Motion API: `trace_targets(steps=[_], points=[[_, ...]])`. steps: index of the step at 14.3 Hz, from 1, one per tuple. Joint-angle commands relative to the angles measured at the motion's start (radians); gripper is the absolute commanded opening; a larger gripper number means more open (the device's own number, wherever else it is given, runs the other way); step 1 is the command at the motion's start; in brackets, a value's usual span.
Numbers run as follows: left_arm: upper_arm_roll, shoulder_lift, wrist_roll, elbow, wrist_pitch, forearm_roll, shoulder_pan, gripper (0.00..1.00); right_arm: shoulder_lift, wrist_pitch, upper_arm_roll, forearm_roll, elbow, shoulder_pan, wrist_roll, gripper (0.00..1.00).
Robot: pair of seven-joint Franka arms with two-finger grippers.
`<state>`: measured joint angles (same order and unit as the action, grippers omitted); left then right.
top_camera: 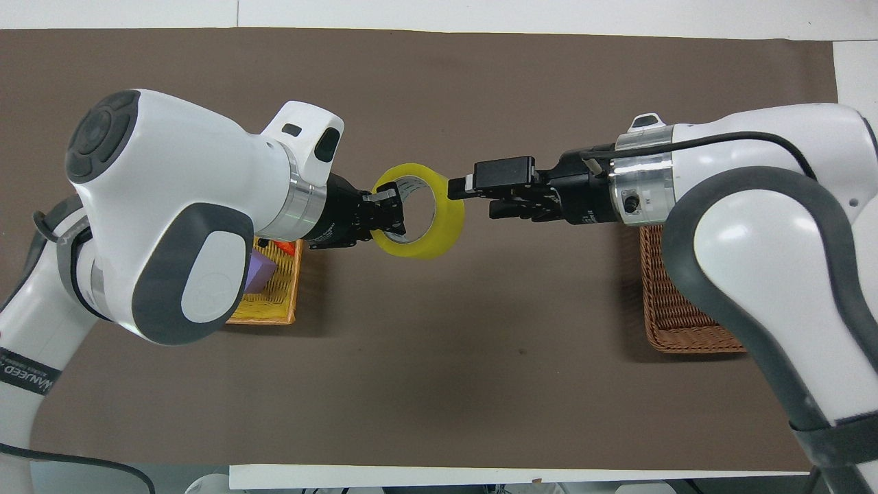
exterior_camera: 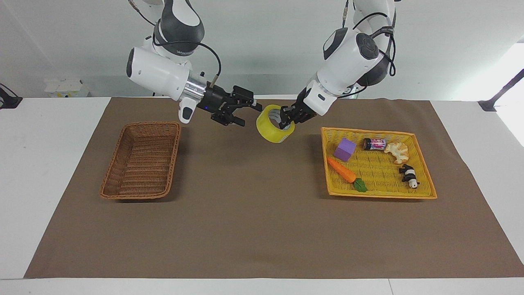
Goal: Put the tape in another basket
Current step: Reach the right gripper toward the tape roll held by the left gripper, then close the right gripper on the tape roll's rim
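Observation:
A yellow roll of tape (exterior_camera: 273, 125) (top_camera: 431, 226) hangs in the air over the brown mat between the two baskets. My left gripper (exterior_camera: 286, 117) (top_camera: 389, 214) is shut on the roll's wall, one finger inside the ring. My right gripper (exterior_camera: 250, 111) (top_camera: 464, 194) is level with the roll and open, its fingertips at the roll's rim on the side away from the left gripper. The dark-brown wicker basket (exterior_camera: 141, 160) (top_camera: 675, 312) stands empty toward the right arm's end of the table, half hidden under the right arm in the overhead view.
A yellow-orange tray basket (exterior_camera: 376, 167) (top_camera: 285, 291) toward the left arm's end holds a purple cube (exterior_camera: 344, 149), a carrot (exterior_camera: 344, 173), a small can (exterior_camera: 374, 144), a pale pastry-like toy (exterior_camera: 396, 152) and a panda figure (exterior_camera: 409, 175). The brown mat (exterior_camera: 254, 213) covers the table.

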<state>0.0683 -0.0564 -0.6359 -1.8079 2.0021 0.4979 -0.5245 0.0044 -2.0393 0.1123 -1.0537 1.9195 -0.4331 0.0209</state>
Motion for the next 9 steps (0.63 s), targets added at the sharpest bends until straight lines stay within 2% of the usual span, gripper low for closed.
trace_targets(steps=[1, 9], points=[[-0.009, 0.012, -0.014, 0.002, -0.02, 0.004, 0.0, 0.0, 0.019, -0.013, 0.004, -0.025, 0.003, -0.001, 0.007, 1.0], [-0.012, 0.013, -0.014, -0.001, -0.026, 0.004, 0.001, 0.0, 0.02, -0.03, 0.004, -0.035, 0.003, -0.033, -0.01, 1.0]])
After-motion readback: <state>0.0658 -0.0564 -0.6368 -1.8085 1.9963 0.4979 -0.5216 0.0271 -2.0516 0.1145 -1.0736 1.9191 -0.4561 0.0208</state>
